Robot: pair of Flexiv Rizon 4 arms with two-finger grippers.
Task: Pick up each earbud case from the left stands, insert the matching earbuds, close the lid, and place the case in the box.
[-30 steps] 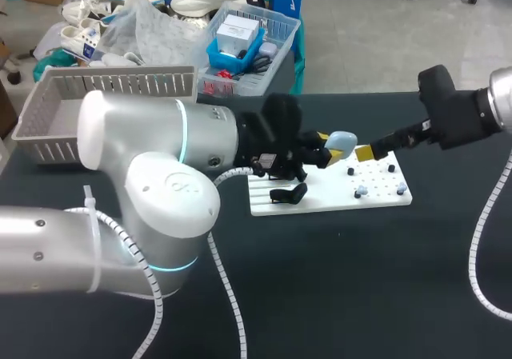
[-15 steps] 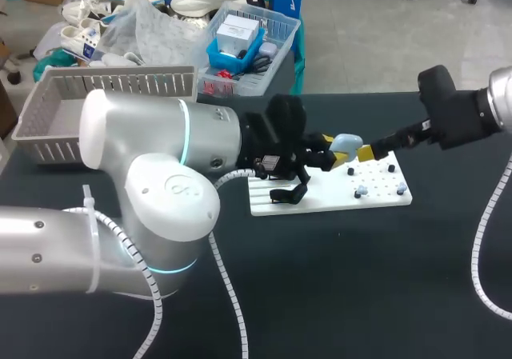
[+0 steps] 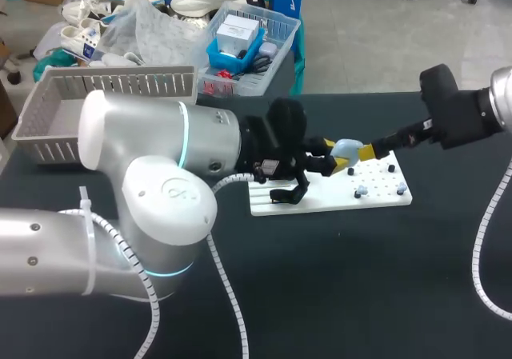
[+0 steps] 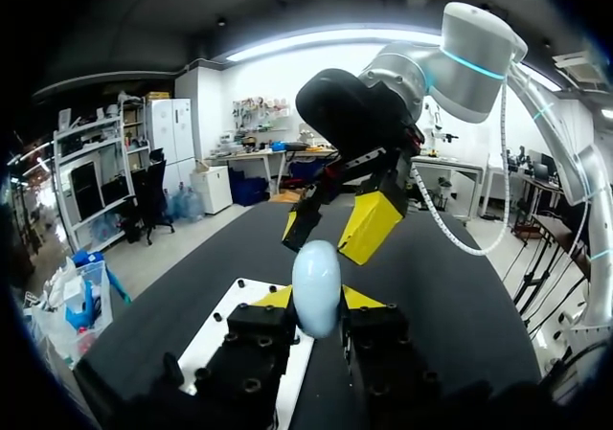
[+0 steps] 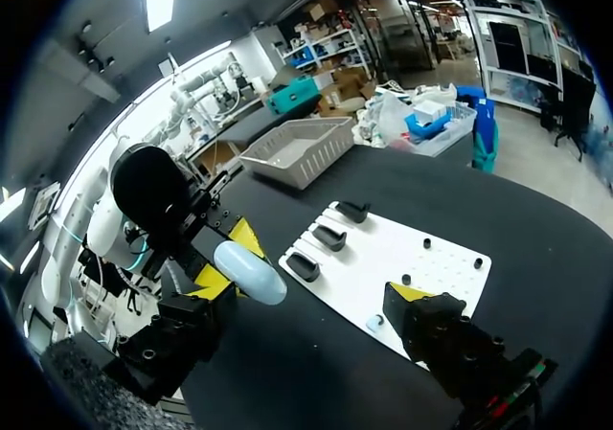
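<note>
Pale-blue earbud case [image 3: 346, 146] is held clamped between the yellow tips of the left gripper [image 3: 342, 157], above the white stand board [image 3: 320, 201], mid-table. Right gripper [image 4: 335, 227], fingers apart, is poised just beside it. Case is judged light, smooth & slippery w/ a hinged lid, so it is best pinched across its broad sides.

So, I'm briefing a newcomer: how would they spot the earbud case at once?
Find the white rectangular board on the dark table. Above it, the left arm's tool grips a pale blue, egg-shaped case. Unlike the black stands below, it is smooth and held aloft.
</note>
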